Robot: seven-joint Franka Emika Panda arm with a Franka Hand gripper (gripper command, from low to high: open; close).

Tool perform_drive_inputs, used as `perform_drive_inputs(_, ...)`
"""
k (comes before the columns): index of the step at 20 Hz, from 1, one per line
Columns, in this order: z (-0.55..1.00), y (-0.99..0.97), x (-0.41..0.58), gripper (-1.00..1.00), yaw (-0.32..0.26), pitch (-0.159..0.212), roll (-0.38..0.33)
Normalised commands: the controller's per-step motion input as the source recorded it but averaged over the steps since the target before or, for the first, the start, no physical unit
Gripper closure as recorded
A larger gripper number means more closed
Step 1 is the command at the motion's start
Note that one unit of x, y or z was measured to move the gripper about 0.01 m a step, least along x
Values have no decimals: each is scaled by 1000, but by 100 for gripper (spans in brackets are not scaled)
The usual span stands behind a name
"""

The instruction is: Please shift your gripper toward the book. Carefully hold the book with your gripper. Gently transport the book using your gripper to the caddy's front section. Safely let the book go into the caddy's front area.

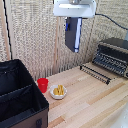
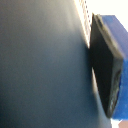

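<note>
Caddy: the caddy [image 1: 20, 95] is a black soft-sided box at the exterior view's lower left, on the wooden table [image 1: 90, 100]. A dividing wall [image 1: 19, 89] splits it into two hollows.
Front section: the caddy's front section [image 1: 17, 107] is the nearer hollow; only black walls and a dark inside show, and no contents can be made out.
Rear compartment: the far hollow [image 1: 12, 75] also looks dark; what lies in it cannot be told.
Bowl: a small white bowl [image 1: 58, 92] sits just beside the caddy's right side and holds yellow pieces [image 1: 59, 90].
Cup: a red cup [image 1: 43, 84] stands between the bowl and the caddy, near both.
Book: the book [image 1: 73, 34] hangs upright high over the table, well above and to the exterior view's right of the caddy, with its paler edge facing right.
Gripper: the gripper [image 1: 73, 19] sits at the top of the exterior view, holding the book's upper end.
Fingers: in the wrist view one blue-tipped finger [image 2: 107, 65] presses flat against the book's dark cover [image 2: 45, 70], so the fingers pinch the book.
Toaster oven: a dark toaster oven [image 1: 113, 56] stands at the exterior view's right edge, with its door [image 1: 96, 73] folded down onto the table.
Open room: bare tabletop lies between the bowl and the oven door, and open air separates the book from the caddy's rim.
</note>
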Motion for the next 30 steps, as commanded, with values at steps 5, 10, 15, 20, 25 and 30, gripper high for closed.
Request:
perform_drive_inputs(5, 156, 571, -20, 100, -195, 0, 0)
perform_drive_inputs(10, 113, 600, -31, 100, -184, 0, -3)
perform_drive_inputs(15, 87, 622, -26, 100, -186, 0, -20)
perform_drive_inputs(20, 61, 639, -34, 100, -182, 0, -33)
perform_drive_inputs(25, 87, 681, -98, 100, -152, 0, -21)
perform_drive_inputs(30, 51, 704, -114, 100, -138, 0, -32)
